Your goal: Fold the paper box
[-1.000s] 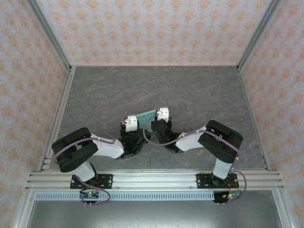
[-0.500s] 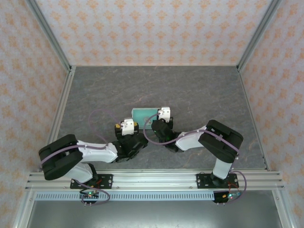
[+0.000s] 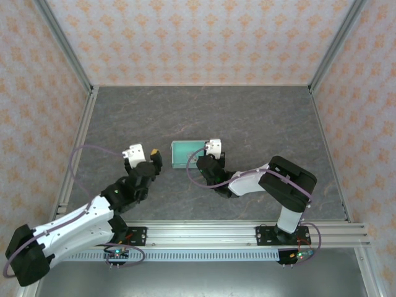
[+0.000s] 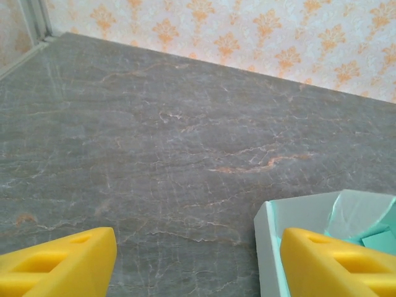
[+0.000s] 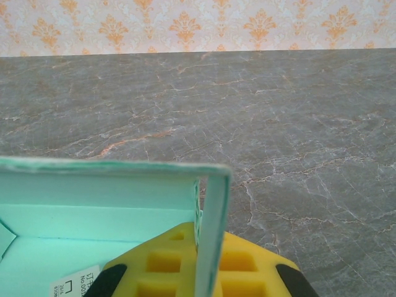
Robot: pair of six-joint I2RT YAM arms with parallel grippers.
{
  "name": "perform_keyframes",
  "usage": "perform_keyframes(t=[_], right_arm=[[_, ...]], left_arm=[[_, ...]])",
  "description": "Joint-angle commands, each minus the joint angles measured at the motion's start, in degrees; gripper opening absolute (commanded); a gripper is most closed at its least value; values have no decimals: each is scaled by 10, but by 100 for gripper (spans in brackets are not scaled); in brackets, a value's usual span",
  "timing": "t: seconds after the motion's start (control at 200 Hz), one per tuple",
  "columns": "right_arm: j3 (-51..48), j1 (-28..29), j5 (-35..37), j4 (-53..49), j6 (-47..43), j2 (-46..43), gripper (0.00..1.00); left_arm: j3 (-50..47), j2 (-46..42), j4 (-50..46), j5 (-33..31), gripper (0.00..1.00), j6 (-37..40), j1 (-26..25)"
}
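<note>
The far half of the surface point(image 3: 247, 111) is seen bare and is bounded by patterned walls point(image 3: 198, 37) and metal corner posts point(image 3: 62, 43). Passage near the middle is blocked by the paper box point(image 3: 184, 153), whose right end wall is clamped by the right hand point(image 3: 206, 158). A narrow bare strip is found between the box and the left hand point(image 3: 145, 156), whose fingers are spread wide. The near edge is closed off by a metal rail point(image 3: 204, 234).

Top external: high above the near edge, looking down on the whole table point(image 3: 260, 117). Wrist cameras: low and close, facing the far wall point(image 4: 247, 31), sharing the paper box point(image 4: 303, 213).
</note>
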Motion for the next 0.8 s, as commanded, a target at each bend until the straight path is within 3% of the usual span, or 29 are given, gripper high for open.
perform_keyframes(t=[0.0, 0.3, 0.445, 0.596, 0.796], right_arm=[[1, -3, 10, -57, -6, 3, 1], [4, -3, 12, -60, -11, 3, 1], [5, -3, 15, -60, -15, 3, 1], [7, -4, 14, -64, -16, 5, 1], [10, -3, 15, -63, -15, 9, 1]], left_arm=[[69, 9, -93, 139, 72, 17, 51], [232, 159, -111, 285, 77, 4, 121], [298, 242, -117, 326, 77, 2, 135], [318, 289, -122, 356, 75, -5, 144], [304, 304, -120, 397, 66, -13, 154]])
